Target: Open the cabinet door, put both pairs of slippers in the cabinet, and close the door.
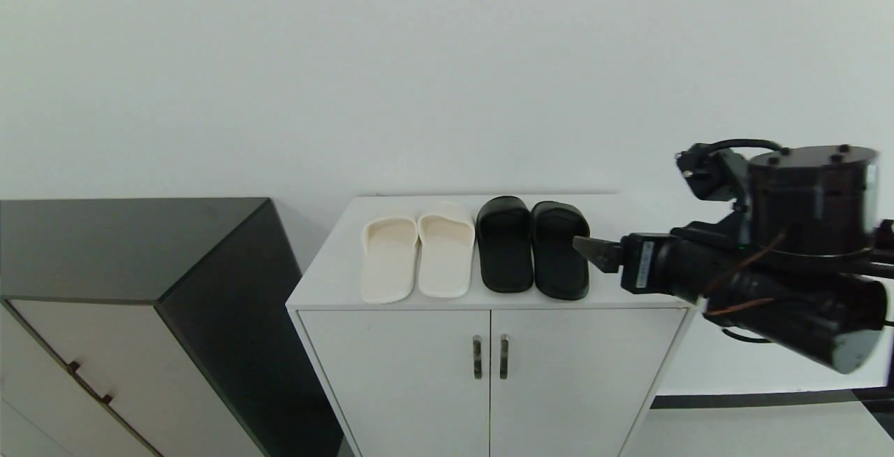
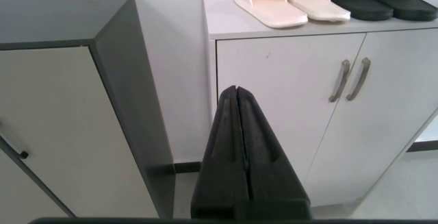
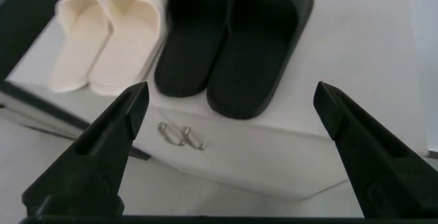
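The white two-door cabinet point(image 1: 391, 380) stands against a plain white wall point(image 1: 447, 73), with both doors shut. Its two slim grey metal handles point(image 1: 489, 357) sit upright side by side at the centre seam. Everything the task needs is on the flat white top. The cream pair of moulded slide slippers point(image 1: 417, 258) is on the robot's left and the black pair of moulded slide slippers point(image 1: 532, 247) is just beside it on the right. All four sit in a neat row, toes towards the wall.

Left of the white cabinet, close by, is a dark grey cabinet with pale front panels point(image 1: 140, 247) and small dark pulls. A black skirting strip point(image 1: 754, 399) runs along the foot of the wall on the right, above a pale floor point(image 1: 754, 432).

The right gripper point(image 3: 231, 90) hangs over the front right part of the cabinet top, near the black pair. Its two black fingers are spread wide with nothing between them. The left gripper point(image 2: 237, 94) is down low in front of the gap between the two cabinets, its fingers pressed flat together and holding nothing.
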Robot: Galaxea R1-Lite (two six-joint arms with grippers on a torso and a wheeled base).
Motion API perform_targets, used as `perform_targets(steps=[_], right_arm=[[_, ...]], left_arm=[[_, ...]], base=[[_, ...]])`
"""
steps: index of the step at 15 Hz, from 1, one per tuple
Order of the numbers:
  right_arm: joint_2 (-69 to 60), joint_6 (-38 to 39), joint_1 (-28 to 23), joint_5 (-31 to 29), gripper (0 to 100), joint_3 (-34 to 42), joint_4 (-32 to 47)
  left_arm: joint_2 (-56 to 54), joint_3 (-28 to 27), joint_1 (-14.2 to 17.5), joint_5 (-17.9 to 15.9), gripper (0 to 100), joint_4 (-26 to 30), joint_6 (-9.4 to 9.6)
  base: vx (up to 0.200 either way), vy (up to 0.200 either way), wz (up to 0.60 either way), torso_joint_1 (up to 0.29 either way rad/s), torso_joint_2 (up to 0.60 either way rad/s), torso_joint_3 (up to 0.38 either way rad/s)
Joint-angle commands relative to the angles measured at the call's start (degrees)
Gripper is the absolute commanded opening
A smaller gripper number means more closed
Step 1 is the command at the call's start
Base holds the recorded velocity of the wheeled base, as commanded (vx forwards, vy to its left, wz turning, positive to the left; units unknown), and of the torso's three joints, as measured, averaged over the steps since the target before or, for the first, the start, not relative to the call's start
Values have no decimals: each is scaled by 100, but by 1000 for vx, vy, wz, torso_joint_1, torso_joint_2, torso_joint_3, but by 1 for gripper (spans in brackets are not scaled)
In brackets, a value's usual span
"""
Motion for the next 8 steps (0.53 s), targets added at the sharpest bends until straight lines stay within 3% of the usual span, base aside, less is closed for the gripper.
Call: perform_targets(steps=[1,4,8], right_arm=[[1245,-12,208,-500,100,-778,-184],[2097,-30,243,-984,100,-1806,-184],[2800,-117,225,-1353,100,-2316,-210]], left_arm=[[-2,0,2,1,0,-1,-2],[-2,0,2,1,0,-1,-2],[-2,0,2,1,0,-1,-2]], base=[[0,0,0,0,0,0],[0,0,0,0,0,0],[0,0,0,0,0,0]])
